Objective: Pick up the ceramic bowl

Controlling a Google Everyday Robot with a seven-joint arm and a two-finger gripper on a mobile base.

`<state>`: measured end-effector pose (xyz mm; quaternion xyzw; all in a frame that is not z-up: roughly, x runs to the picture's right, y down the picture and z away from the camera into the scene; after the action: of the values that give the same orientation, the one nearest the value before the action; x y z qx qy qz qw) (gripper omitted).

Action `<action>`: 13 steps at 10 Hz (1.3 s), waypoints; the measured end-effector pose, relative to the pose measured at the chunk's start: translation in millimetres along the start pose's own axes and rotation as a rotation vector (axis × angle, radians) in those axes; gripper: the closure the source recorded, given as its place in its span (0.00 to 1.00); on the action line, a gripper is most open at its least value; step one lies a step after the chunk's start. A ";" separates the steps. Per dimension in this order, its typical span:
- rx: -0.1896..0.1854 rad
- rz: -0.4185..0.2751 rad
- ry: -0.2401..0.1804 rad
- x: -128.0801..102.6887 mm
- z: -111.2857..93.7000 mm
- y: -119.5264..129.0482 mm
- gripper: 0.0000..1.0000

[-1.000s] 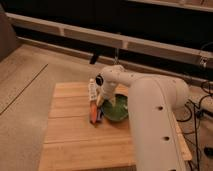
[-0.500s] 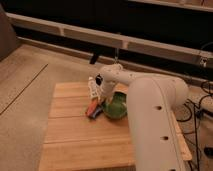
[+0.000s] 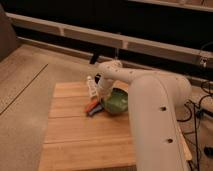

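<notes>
We see the gripper (image 3: pixel 105 98) low at the left rim of the ceramic bowl (image 3: pixel 116 101), which sits tilted, left edge raised, at the right middle of the bench (image 3: pixel 75 135). It grips the rim. Risk, in our judgement: a glossy rim held at one edge may slip or swing, knocking the orange-and-grey item (image 3: pixel 93 106) just beside it or the white bottle (image 3: pixel 91 85) behind. Compared with a second ago, the bowl has tipped up from lying flat.
</notes>
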<state>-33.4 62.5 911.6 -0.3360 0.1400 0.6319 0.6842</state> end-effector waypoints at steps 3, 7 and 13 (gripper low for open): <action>-0.022 -0.060 -0.044 -4.1 -22.6 28.3 1.00; -0.061 -0.133 -0.102 -2.5 -61.4 68.0 1.00; -0.056 -0.298 -0.280 -11.2 -143.4 125.9 1.00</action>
<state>-122.5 -40.4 777.5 -0.2809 -0.0255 0.5678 0.7733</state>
